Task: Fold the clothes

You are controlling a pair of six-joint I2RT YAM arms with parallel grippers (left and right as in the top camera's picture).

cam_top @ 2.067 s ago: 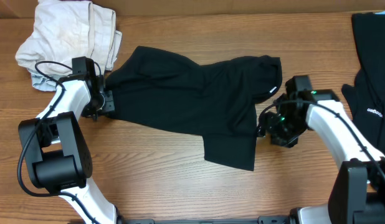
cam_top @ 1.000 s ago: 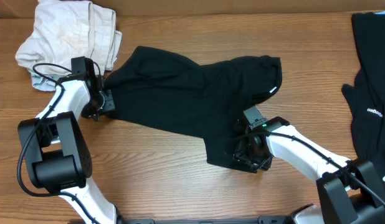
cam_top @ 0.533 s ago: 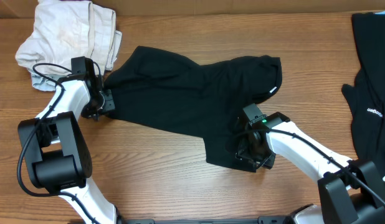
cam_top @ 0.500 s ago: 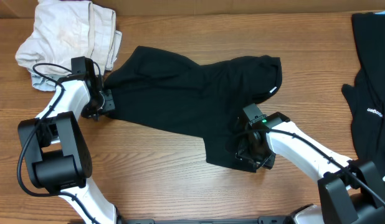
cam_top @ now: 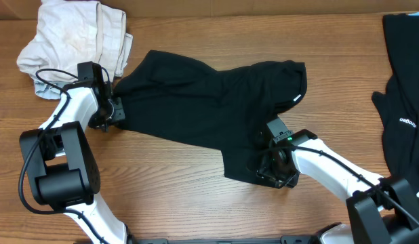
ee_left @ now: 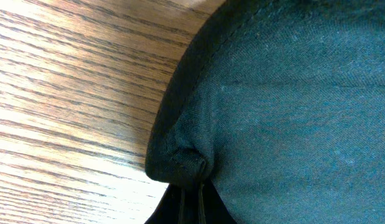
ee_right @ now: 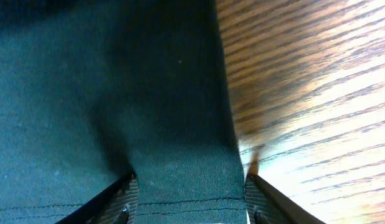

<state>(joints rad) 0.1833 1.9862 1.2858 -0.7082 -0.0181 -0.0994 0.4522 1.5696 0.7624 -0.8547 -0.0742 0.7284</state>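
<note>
A plain black T-shirt [cam_top: 209,108] lies crumpled across the middle of the wooden table, its small white label [cam_top: 296,100] at the right edge. My left gripper [cam_top: 109,112] is shut on a pinched fold at the shirt's left edge; in the left wrist view the bunched fabric [ee_left: 180,163] sits just ahead of the closed gripper [ee_left: 189,199]. My right gripper [cam_top: 269,173] is at the shirt's lower right corner. In the right wrist view it [ee_right: 189,205] is open, with the stitched hem [ee_right: 180,186] lying between its fingers [ee_right: 121,202].
A heap of cream cloth [cam_top: 74,37] lies at the back left, close to my left arm. More black garments, one with white lettering [cam_top: 405,120], lie at the right edge. Bare wood [cam_top: 169,183] shows in front of the shirt.
My right arm has swung from beside the shirt's right edge down to its lower right corner, then settled slightly lower over the hem. My left arm has not moved.
</note>
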